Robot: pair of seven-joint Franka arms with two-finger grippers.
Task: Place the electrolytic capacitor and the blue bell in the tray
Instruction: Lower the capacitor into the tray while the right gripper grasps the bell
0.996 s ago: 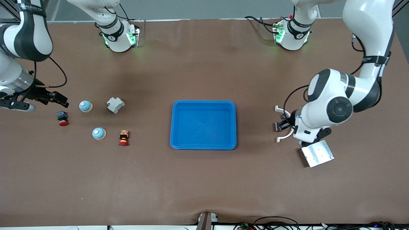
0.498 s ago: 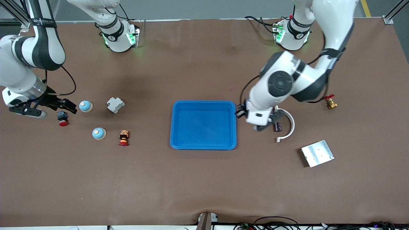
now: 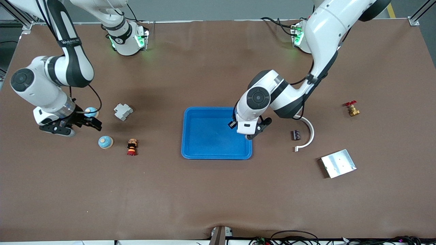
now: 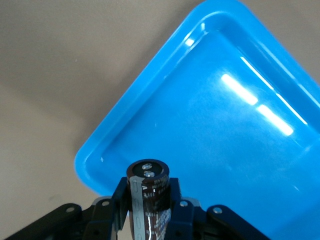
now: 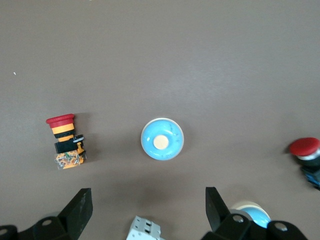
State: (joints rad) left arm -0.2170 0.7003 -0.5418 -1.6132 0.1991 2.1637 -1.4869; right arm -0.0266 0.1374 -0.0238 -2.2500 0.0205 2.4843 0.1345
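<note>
The left gripper (image 4: 148,207) has its jaws clamped on the electrolytic capacitor (image 4: 148,197), a dark cylinder standing up between the fingers. Directly below it lies the blue tray (image 3: 208,149), the gripper hanging over the tray's edge at the left arm's end. The right gripper (image 5: 145,212) holds its jaws wide apart with nothing between them. Just ahead of its fingertips a blue bell (image 5: 162,139) sits on the table; a second blue bell (image 5: 250,212) shows beside one finger (image 5: 217,207), and a red-capped push button (image 5: 66,141) stands off to the side.
</note>
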